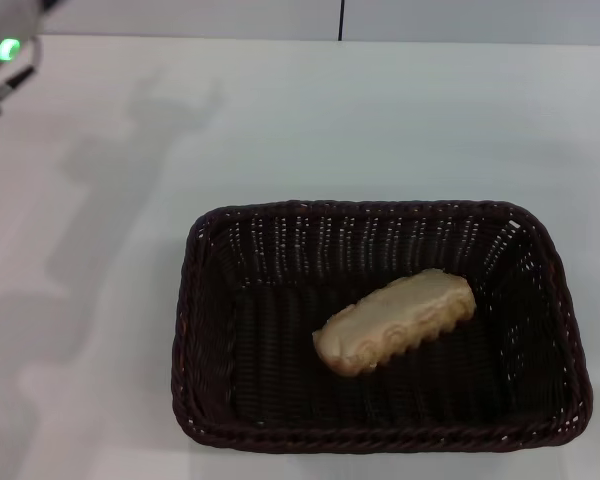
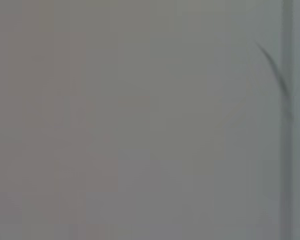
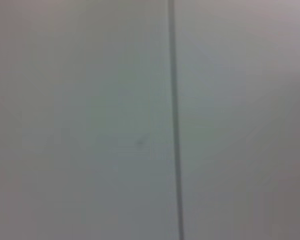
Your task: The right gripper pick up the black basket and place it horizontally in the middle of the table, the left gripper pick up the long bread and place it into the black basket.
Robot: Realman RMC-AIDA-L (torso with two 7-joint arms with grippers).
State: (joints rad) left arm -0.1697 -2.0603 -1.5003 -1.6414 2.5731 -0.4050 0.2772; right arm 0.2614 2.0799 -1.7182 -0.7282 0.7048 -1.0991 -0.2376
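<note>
The black basket (image 1: 208, 330) lies lengthwise across the white table (image 1: 310, 120), at the near middle-right in the head view. The long bread (image 1: 395, 320) lies inside it, slanted, its pale tan underside and scalloped edge showing. Only a part of the left arm with its green light (image 1: 8, 48) shows at the far left top corner, well away from the basket; its gripper is out of view. The right gripper is out of view. Both wrist views show only a plain grey surface with a dark line.
The left arm's shadow falls on the table to the left of the basket. The table's far edge meets a grey wall with a dark vertical seam (image 1: 340, 20).
</note>
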